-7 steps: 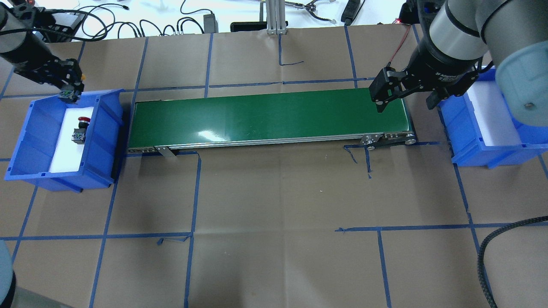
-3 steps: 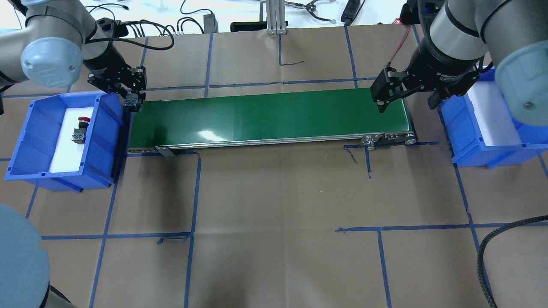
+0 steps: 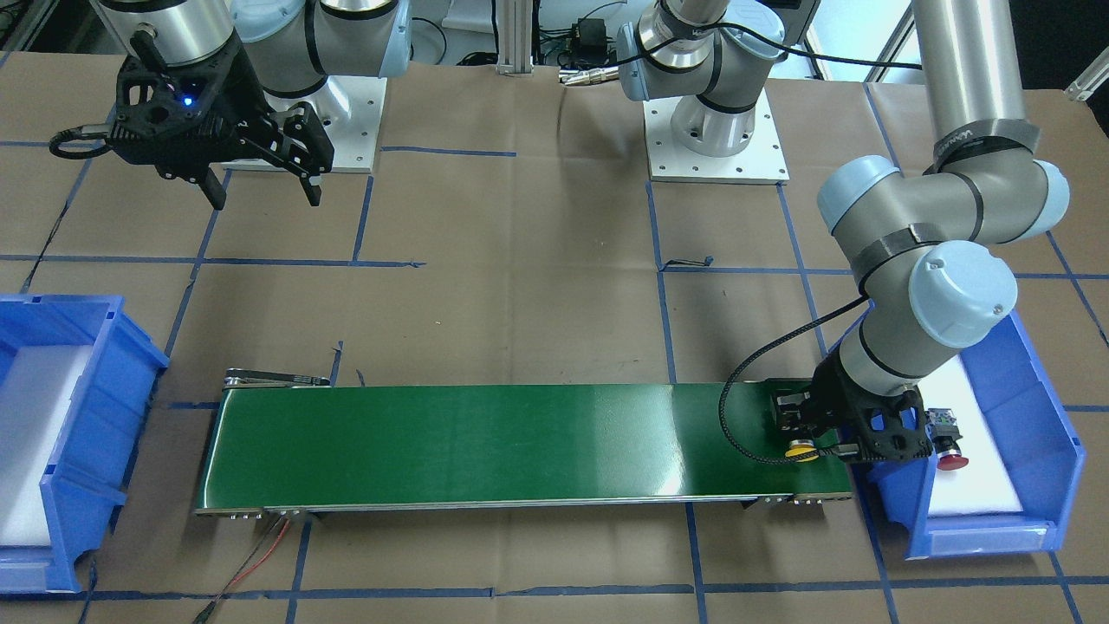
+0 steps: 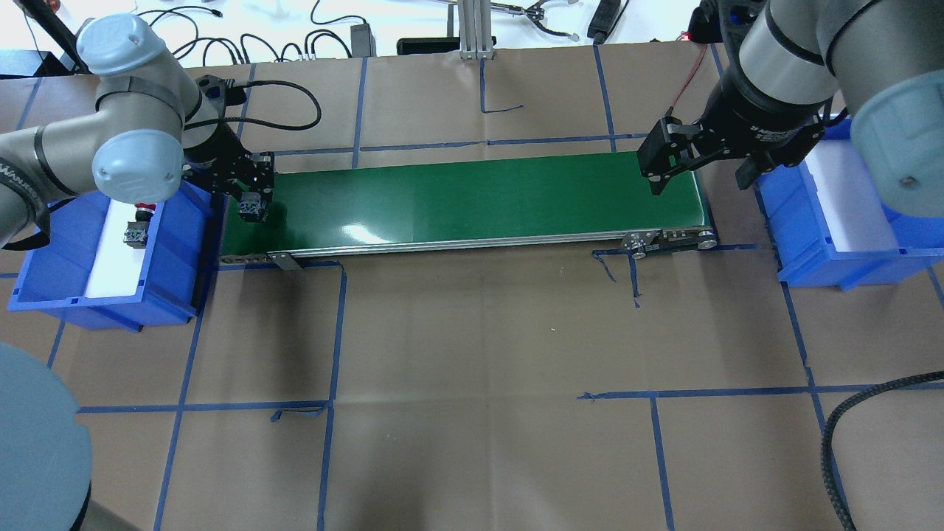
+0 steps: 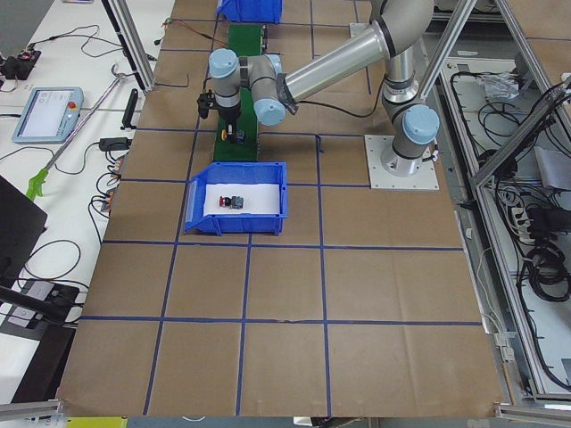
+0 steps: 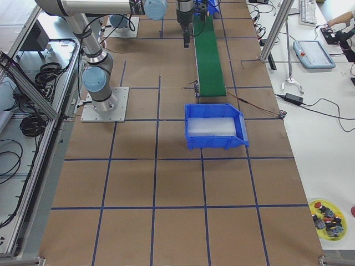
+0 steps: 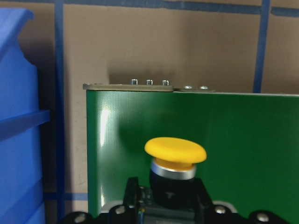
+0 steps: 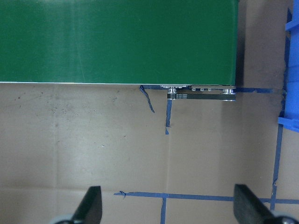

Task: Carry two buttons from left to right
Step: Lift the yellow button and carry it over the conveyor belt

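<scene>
Two counted: yellow button (image 3: 799, 451) clamped in left gripper (image 3: 801, 435) over belt (image 3: 520, 442) end; red button (image 3: 951, 459) in bin (image 3: 1050, 412); right gripper (image 4: 697, 181) spread wide, empty.

Glossy green belt (image 4: 479, 199), matt brown paper (image 4: 479, 332) — smooth plastic yellow button (image 7: 175, 150)
</scene>
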